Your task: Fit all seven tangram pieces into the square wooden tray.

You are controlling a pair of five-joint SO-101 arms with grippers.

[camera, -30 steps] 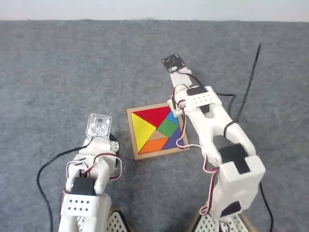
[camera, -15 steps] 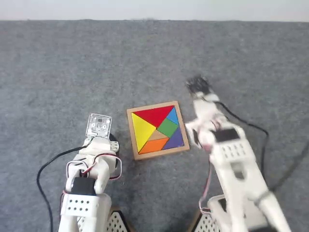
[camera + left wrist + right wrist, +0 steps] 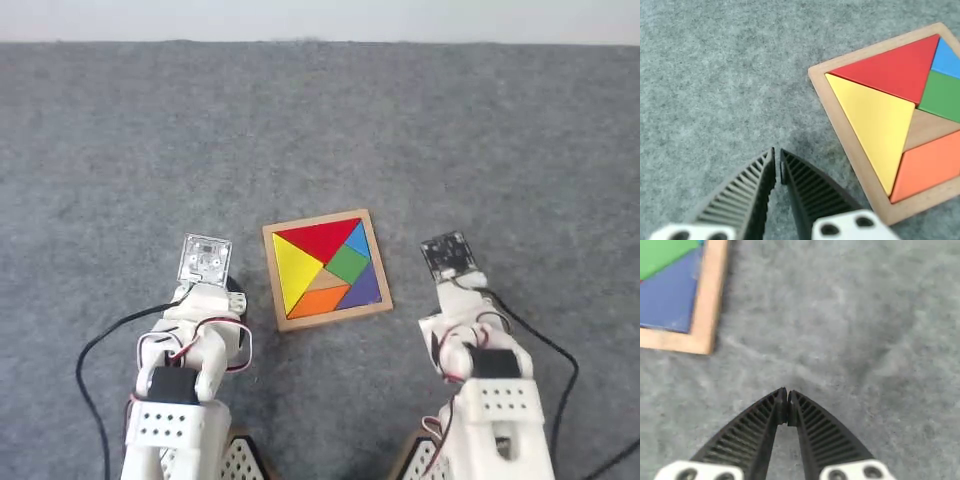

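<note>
Tangram pieces (image 3: 296, 275) lie flat inside the square wooden tray (image 3: 338, 314). The tray sits on the grey counter (image 3: 150, 150) between the two arms, turned a little askew.

A large red triangle (image 3: 322, 241) fills the far side. A large yellow triangle (image 3: 290, 262) fills the side towards the left arm (image 3: 195, 345), and the two meet along one slanted edge. A green square (image 3: 347, 263) sits just past the middle. A small blue triangle (image 3: 358, 240) takes the far corner on the side of the right arm (image 3: 480, 360). An orange piece (image 3: 320, 298) runs along the near rim, and a purple piece (image 3: 364, 287) fills the near corner on the right arm's side. Between the yellow, green and orange pieces lies a tan triangle (image 3: 322, 279). I cannot tell whether it is a plain wooden piece or the bare tray floor.

The left gripper (image 3: 777, 155) hangs over the grey counter, near the tray rim on the yellow triangle's side but not touching it. Its jaws are drawn together with only a thin slit between the tips, and they hold nothing.

The right gripper (image 3: 786, 392) hangs over the counter on the other side, apart from the tray's near corner where the purple piece lies. Its jaws are pressed tip to tip and also hold nothing.
</note>
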